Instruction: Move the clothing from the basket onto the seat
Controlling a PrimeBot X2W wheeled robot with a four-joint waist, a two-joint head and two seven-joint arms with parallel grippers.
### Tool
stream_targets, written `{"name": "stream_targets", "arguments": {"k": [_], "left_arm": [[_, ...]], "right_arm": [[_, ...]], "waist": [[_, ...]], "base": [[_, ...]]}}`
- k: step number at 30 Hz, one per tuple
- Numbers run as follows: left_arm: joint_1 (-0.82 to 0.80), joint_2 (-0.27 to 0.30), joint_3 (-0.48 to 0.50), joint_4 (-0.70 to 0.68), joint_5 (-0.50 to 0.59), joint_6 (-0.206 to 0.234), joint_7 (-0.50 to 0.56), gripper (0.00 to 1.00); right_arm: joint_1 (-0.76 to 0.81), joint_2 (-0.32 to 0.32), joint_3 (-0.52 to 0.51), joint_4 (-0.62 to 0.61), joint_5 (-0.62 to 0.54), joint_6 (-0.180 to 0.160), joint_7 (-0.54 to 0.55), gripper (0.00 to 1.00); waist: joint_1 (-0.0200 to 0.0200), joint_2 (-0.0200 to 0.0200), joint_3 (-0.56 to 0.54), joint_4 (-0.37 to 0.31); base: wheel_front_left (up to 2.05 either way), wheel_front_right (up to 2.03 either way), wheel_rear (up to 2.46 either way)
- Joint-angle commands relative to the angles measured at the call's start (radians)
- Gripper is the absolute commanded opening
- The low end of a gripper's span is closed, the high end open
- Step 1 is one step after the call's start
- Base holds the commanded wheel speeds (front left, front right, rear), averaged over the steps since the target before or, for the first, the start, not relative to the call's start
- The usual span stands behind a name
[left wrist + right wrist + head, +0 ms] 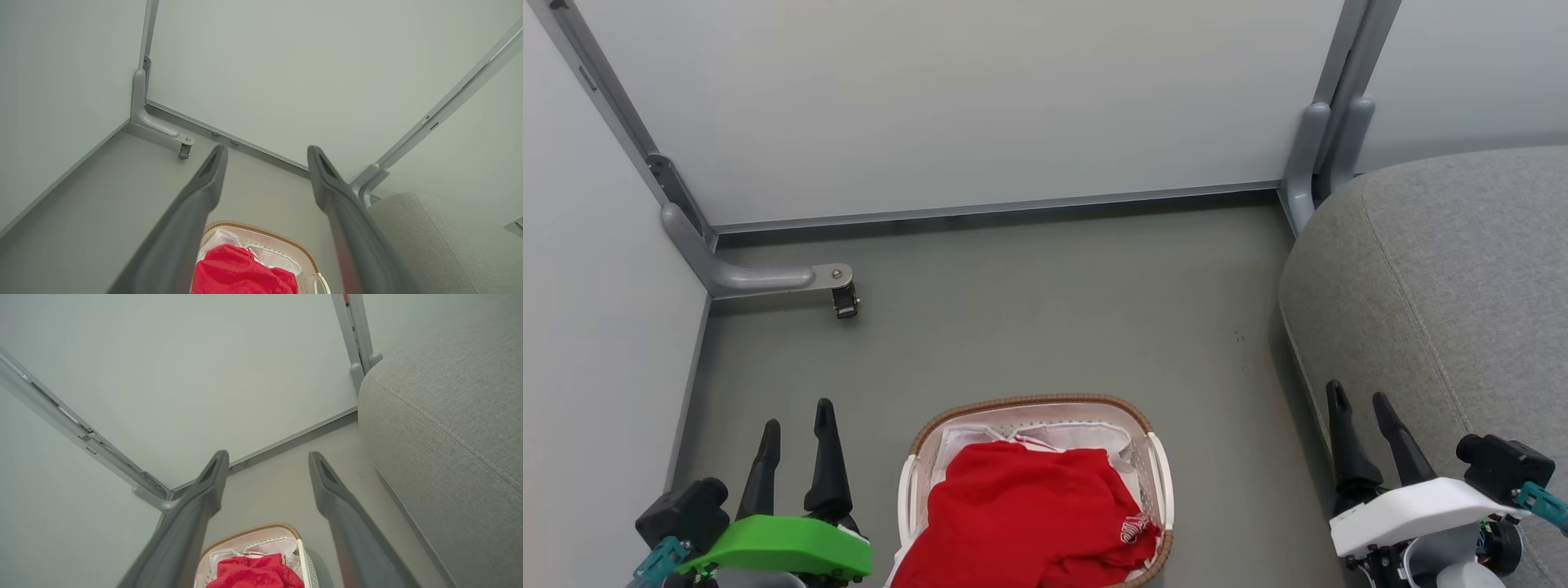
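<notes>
Bright-red clothing (1029,514) with white lettering fills the cream-white basket (1029,406), which stands on the floor at the bottom centre of the head view. White cloth lining (1045,437) shows behind the red fabric. The grey seat (1445,294) rises at the right. My left gripper (798,414) hangs open to the left of the basket, holding nothing. Over the seat's front edge my right gripper (1359,398) is open and empty too. Both wrist views look down on the clothing (241,273) (255,573), the basket (261,232) (253,531) and the seat (429,245) (445,428).
Pale partition walls (964,98) close off the back and left. A grey metal foot with a small caster (845,302) juts out at the left corner, and a grey post base (1319,155) stands beside the seat. Bare grey floor (1054,318) lies beyond the basket.
</notes>
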Motion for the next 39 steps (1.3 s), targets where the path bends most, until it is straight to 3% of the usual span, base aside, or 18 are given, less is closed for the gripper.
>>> {"name": "stream_targets", "arguments": {"k": [1,39], "left_arm": [[0.011,0.007,-0.002,-0.004,0.032,0.003,-0.008,1.0],[0.011,0.009,-0.049,0.108,0.278,0.003,-0.09,1.0]], "right_arm": [[-0.003,-0.006,0.002,-0.003,-0.03,0.0,-0.009,1.0],[-0.001,-0.009,0.029,0.013,-0.357,0.001,-0.093,1.0]], "waist": [[0.0,0.0,0.0,0.0],[0.0,0.0,0.01,0.009]], "base": [[0.0,0.0,0.0],[0.0,0.0,0.0]]}}
